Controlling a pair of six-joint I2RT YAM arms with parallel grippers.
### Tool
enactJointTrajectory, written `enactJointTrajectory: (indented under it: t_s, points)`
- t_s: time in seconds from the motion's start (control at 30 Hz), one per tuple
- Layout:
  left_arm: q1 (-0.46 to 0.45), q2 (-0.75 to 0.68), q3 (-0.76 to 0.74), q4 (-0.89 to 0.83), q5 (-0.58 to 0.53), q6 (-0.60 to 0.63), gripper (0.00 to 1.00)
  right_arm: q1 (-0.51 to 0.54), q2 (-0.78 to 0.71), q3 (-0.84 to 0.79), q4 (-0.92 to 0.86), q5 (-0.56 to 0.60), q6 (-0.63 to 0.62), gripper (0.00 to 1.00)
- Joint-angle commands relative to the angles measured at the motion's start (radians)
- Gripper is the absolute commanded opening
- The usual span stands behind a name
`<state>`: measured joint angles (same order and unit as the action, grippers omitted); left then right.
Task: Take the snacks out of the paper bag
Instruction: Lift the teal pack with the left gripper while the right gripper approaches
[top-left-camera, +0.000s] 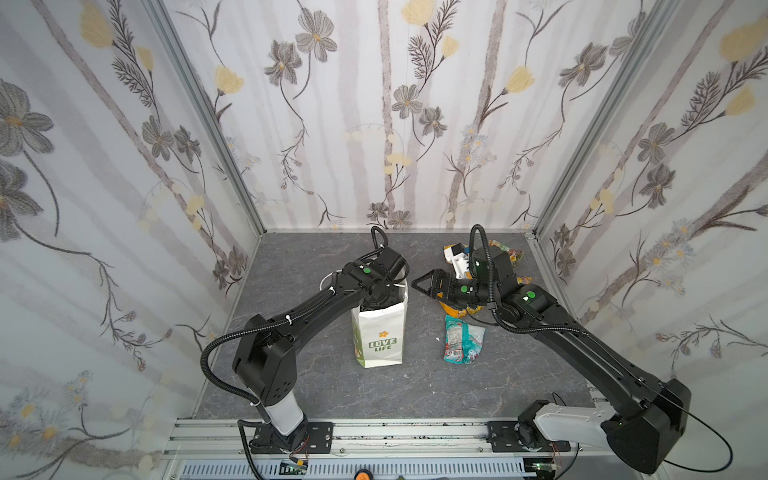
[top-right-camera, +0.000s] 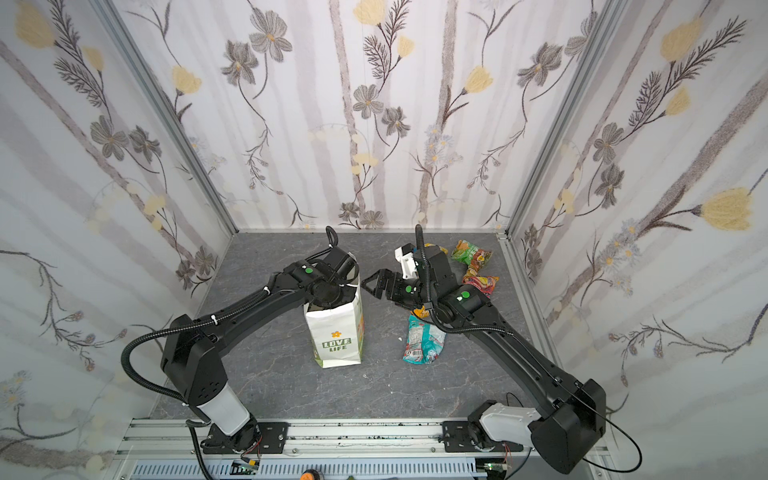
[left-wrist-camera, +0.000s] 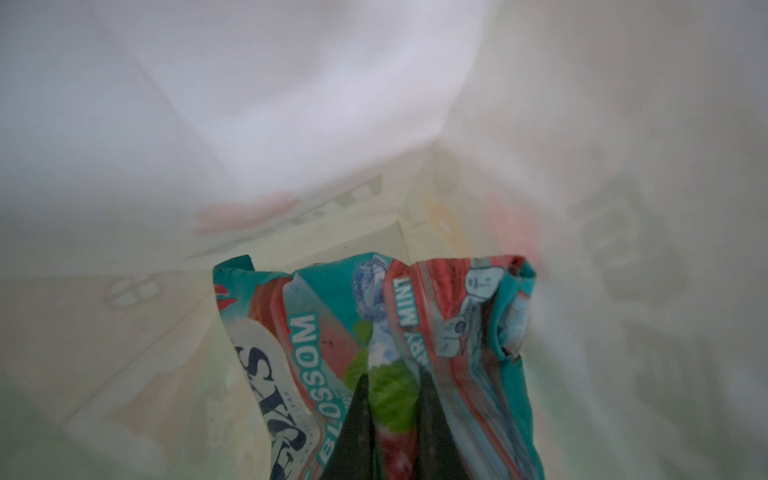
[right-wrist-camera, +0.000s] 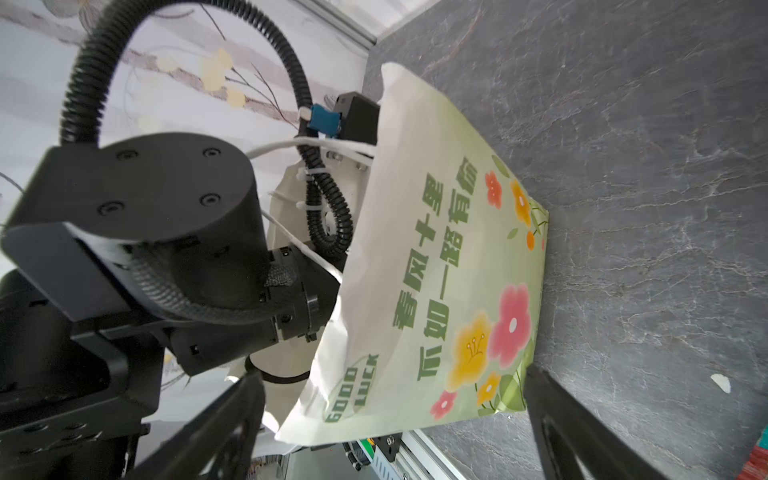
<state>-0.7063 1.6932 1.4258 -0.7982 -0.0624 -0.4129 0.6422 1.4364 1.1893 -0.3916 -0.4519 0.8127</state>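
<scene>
The white paper bag (top-left-camera: 380, 332) (top-right-camera: 336, 336) stands upright mid-table, LOVE LIFE side facing front. My left arm reaches down into its mouth. In the left wrist view my left gripper (left-wrist-camera: 392, 399) is shut on a teal-white FOX packet (left-wrist-camera: 316, 353), deep inside the bag (left-wrist-camera: 291, 104). My right gripper (top-left-camera: 424, 284) (top-right-camera: 374, 284) hovers open just right of the bag's top, its flowered side (right-wrist-camera: 449, 270) lying between the fingers' line of sight. On the table lie a teal packet (top-left-camera: 463, 338) (top-right-camera: 424, 338), an orange-yellow packet (top-left-camera: 457, 309) partly under the right arm, a green packet (top-right-camera: 471, 251) and a red-orange packet (top-right-camera: 482, 284).
Floral walls close in the grey table on three sides. An aluminium rail (top-left-camera: 374, 432) with both arm bases runs along the front edge. A small white scrap (right-wrist-camera: 721, 382) lies on the table right of the bag.
</scene>
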Motion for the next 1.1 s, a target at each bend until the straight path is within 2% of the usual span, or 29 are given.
enactJointTrajectory:
  t_s: [0.0, 0.17, 0.33, 0.4, 0.5, 0.63, 0.73, 0.9, 1.07]
  points:
    - [0.001, -0.020, -0.059, 0.085, 0.049, 0.008, 0.00, 0.036, 0.041, 0.011, 0.004, -0.025, -0.087, 0.89]
    - [0.001, -0.077, -0.108, 0.130, 0.083, -0.002, 0.00, 0.060, 0.106, 0.027, -0.032, -0.028, -0.090, 0.65]
    - [0.002, -0.107, -0.117, 0.109, 0.089, 0.033, 0.00, 0.056, 0.115, 0.023, -0.056, 0.102, -0.065, 0.56]
    - [0.001, -0.123, -0.134, 0.104, 0.107, 0.052, 0.00, 0.045, 0.132, 0.036, -0.056, 0.106, -0.046, 0.52]
    - [0.002, -0.147, -0.149, 0.085, 0.086, 0.067, 0.00, 0.063, 0.123, 0.053, 0.027, 0.048, -0.052, 0.60]
    - [0.004, -0.158, -0.150, 0.094, 0.087, 0.088, 0.00, 0.075, 0.082, 0.041, 0.084, 0.038, -0.071, 0.81]
    - [0.003, -0.153, -0.138, 0.091, 0.082, 0.088, 0.00, 0.075, 0.077, 0.026, 0.134, 0.013, -0.079, 0.87]
    - [0.004, -0.154, -0.128, 0.083, 0.074, 0.091, 0.00, 0.073, 0.121, 0.052, 0.099, 0.046, -0.078, 0.84]
    - [0.004, -0.169, -0.124, 0.072, 0.069, 0.097, 0.00, 0.070, 0.210, 0.118, 0.020, 0.120, -0.090, 0.61]
